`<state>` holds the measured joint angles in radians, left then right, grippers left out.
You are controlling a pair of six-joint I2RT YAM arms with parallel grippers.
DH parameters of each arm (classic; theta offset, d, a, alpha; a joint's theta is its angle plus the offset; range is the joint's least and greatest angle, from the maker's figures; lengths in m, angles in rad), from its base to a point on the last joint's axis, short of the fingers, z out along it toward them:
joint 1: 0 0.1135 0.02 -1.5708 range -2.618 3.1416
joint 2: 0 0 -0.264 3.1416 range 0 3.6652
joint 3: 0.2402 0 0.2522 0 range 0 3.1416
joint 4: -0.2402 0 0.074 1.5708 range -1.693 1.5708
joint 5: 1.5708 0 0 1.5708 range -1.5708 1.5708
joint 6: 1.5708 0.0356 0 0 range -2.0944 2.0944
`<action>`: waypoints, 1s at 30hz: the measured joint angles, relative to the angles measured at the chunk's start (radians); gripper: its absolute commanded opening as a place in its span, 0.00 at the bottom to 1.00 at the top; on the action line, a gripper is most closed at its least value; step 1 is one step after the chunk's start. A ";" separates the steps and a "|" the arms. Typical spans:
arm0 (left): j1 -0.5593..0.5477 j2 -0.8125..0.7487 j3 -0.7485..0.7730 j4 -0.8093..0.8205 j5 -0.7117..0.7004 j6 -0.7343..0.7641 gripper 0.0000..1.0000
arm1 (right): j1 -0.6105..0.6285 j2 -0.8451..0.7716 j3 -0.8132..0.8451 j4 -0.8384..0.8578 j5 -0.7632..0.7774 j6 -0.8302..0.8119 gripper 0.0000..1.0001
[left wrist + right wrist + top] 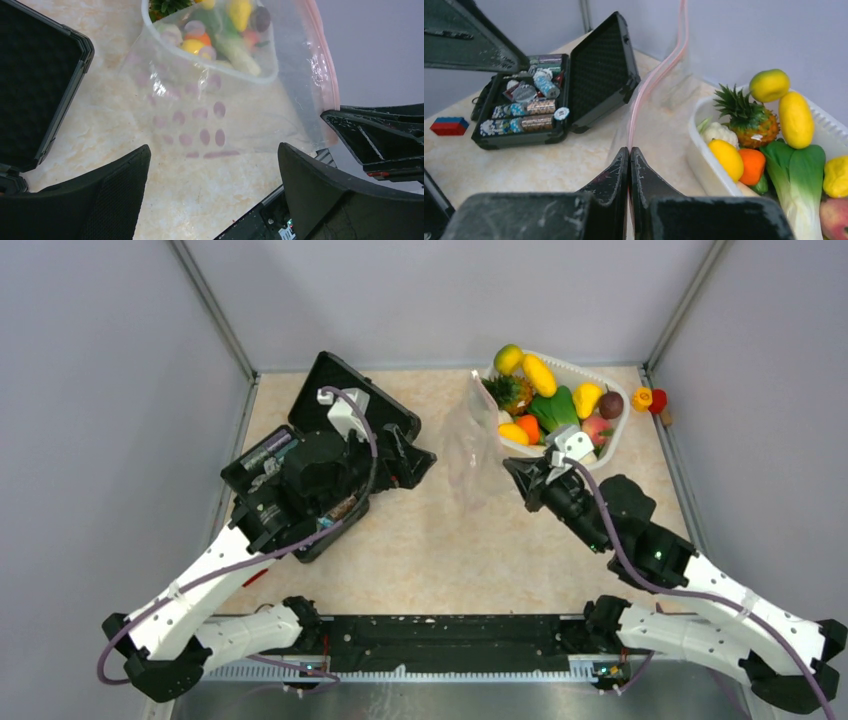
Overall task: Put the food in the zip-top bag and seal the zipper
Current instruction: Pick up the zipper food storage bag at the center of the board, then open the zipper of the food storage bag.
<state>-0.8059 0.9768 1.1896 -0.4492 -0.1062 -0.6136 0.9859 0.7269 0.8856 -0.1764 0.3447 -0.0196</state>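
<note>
Your zip-top bag [468, 445] stands on edge just beside the tub [701, 155], and its zipper [630, 131] runs lengthwise up and away from your right gripper [629, 170], which is clenched on it. The food [540, 375] lies in the tub. Your left gripper [215, 192], farther from the tub, is released.

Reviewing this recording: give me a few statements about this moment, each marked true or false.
1. The right gripper is shut on the zipper of the zip-top bag. True.
2. The left gripper holds the pineapple. False: its fingers are open and empty, and the pineapple lies in the white tub.
3. The food is in the bag. False: the bag looks empty, and most of the food sits in the tub.
4. The black case stands open. True.
</note>
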 measured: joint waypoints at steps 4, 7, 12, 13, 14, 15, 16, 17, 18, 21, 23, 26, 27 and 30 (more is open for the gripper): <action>0.000 -0.011 -0.007 0.001 -0.018 -0.008 0.97 | 0.000 0.046 0.004 0.026 -0.068 -0.032 0.00; 0.000 -0.010 -0.040 0.006 -0.025 -0.020 0.97 | 0.005 0.153 -0.010 0.037 -0.084 -0.023 0.00; 0.001 -0.003 -0.134 0.040 -0.034 -0.050 0.91 | 0.035 0.235 -0.164 0.074 -0.084 0.029 0.00; 0.001 -0.003 -0.151 0.050 -0.033 -0.056 0.89 | 0.035 0.228 -0.193 0.087 -0.085 0.043 0.00; 0.002 -0.003 -0.168 0.058 -0.033 -0.063 0.86 | 0.035 0.217 -0.212 0.096 -0.085 0.057 0.00; 0.003 -0.003 -0.186 0.066 -0.031 -0.070 0.83 | 0.035 0.203 -0.224 0.109 -0.085 0.069 0.00; 0.005 -0.003 -0.196 0.072 -0.029 -0.076 0.80 | 0.035 0.196 -0.225 0.116 -0.085 0.075 0.00; 0.005 -0.003 -0.208 0.081 -0.023 -0.083 0.78 | 0.035 0.186 -0.226 0.133 -0.085 0.084 0.00; 0.005 -0.003 -0.217 0.092 -0.018 -0.091 0.78 | 0.035 0.176 -0.226 0.151 -0.084 0.092 0.00; 0.006 -0.008 -0.251 0.144 0.002 -0.103 0.75 | 0.035 0.154 -0.226 0.193 -0.077 0.119 0.00; 0.006 -0.013 -0.272 0.173 0.022 -0.105 0.75 | 0.035 0.151 -0.226 0.204 -0.069 0.137 0.00; 0.006 -0.019 -0.286 0.211 0.047 -0.106 0.77 | 0.035 0.151 -0.226 0.215 -0.068 0.157 0.00; 0.006 -0.021 -0.287 0.223 0.050 -0.106 0.76 | 0.035 0.151 -0.226 0.217 -0.069 0.164 0.00; 0.006 -0.021 -0.289 0.249 0.050 -0.107 0.75 | 0.035 0.151 -0.226 0.219 -0.073 0.179 0.00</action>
<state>-0.7994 0.9554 0.9009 -0.1997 -0.0563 -0.7204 1.0214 0.8780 0.6598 0.0422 0.2714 0.1596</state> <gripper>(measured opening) 0.760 0.007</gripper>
